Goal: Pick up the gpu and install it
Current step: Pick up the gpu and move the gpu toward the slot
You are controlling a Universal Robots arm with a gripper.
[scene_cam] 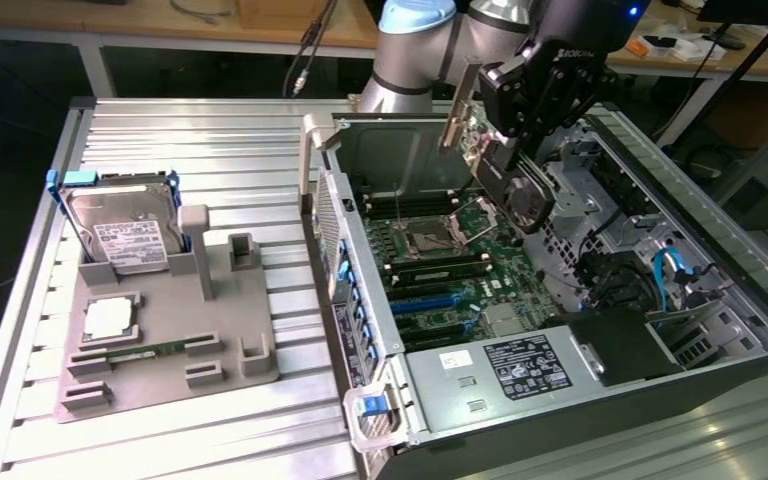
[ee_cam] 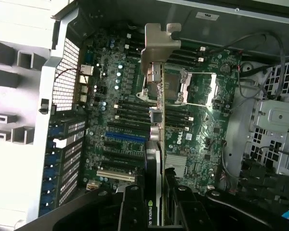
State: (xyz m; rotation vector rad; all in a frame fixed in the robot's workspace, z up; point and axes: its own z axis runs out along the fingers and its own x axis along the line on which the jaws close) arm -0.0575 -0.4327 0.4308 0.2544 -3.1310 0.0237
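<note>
The gpu, a green card with a black cooler and a silver end bracket, hangs tilted in the air over the open computer case. My gripper is shut on its upper edge. In the wrist view the gpu shows edge-on, its bracket pointing away, with my gripper clamping it between both black fingers. Below it lies the motherboard with its blue expansion slot and black slots; the card is above them and touches none.
A grey fixture tray on the ribbed table at the exterior view's left holds a silver hard drive, a processor chip and a memory stick. The case's power supply, drive cage and cables crowd the inside.
</note>
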